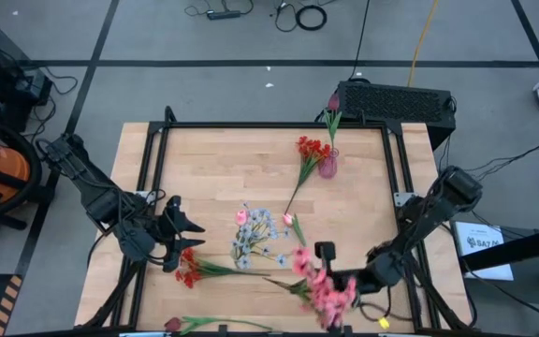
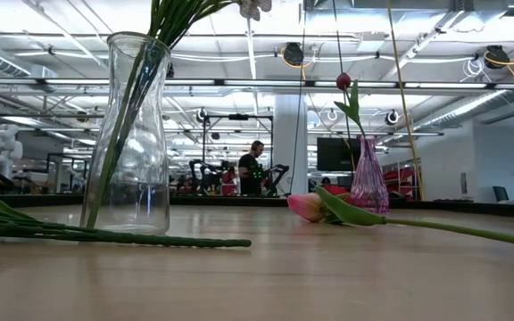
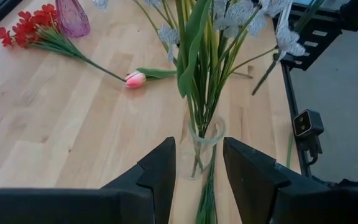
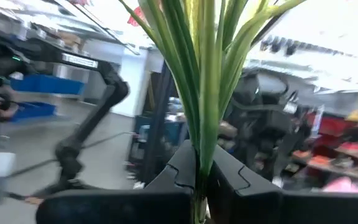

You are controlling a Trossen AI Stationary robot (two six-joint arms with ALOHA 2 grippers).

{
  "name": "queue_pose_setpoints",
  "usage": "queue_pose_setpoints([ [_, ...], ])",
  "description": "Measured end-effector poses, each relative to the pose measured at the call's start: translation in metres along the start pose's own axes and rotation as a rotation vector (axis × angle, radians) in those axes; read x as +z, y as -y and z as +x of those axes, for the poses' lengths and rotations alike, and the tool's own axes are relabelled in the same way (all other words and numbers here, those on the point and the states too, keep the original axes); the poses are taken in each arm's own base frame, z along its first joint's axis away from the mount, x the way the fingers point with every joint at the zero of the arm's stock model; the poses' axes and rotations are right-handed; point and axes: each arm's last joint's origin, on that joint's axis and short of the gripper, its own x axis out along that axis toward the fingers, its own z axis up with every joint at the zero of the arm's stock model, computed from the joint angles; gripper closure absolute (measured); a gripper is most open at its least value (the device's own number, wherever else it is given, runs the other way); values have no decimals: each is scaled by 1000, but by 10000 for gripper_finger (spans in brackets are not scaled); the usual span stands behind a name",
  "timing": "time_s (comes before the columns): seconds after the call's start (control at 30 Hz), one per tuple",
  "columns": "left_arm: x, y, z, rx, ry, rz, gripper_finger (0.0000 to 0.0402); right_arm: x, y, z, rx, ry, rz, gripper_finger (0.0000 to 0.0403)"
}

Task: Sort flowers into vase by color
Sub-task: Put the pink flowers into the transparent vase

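A clear glass vase [image 3: 201, 144] [image 2: 132, 134] stands mid-table and holds pale blue sprays [image 1: 255, 234]. My left gripper [image 3: 199, 163] [image 1: 183, 234] is open, slanting down and just left of this vase, touching nothing. My right gripper [image 4: 199, 177] [image 1: 333, 276] is shut on a pink spray [image 1: 321, 288] near the table's near edge. A small pink vase [image 1: 327, 167] [image 2: 368, 178] holds one red bud [image 2: 344, 82]. Lying flat on the wood are a red spray [image 1: 312, 150], a pink tulip bud [image 1: 288, 218] [image 3: 135, 79], another red spray [image 1: 190, 269] and a red bud [image 1: 173, 325]. My right gripper pinches the pink spray's bunched green stems [image 4: 202, 140] between its two fingers, which lie across them. The fingers come in roughly level from the table's right. The stems rise upright out of the hold and the blossoms [image 1: 324, 295] are lifted clear of the table.
A black frame [image 1: 251, 124] borders the wooden table. A black perforated box [image 1: 396, 101] sits just past the far edge. Bare wood lies left of the pink vase and toward the far left corner. People and equipment stand in the room beyond the table.
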Motion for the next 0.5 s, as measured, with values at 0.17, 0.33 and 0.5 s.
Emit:
queue_pose_setpoints([
  [0.17,-2,-1,0,12,-17,12,261,4,-2,36,-100,10,-37,397],
  [0.33,-3,-2,0,17,-26,19,261,1,2,70,-110,-48,-31,397],
  [0.5,-4,-2,0,4,-45,21,261,5,14,87,-127,-76,-29,397],
])
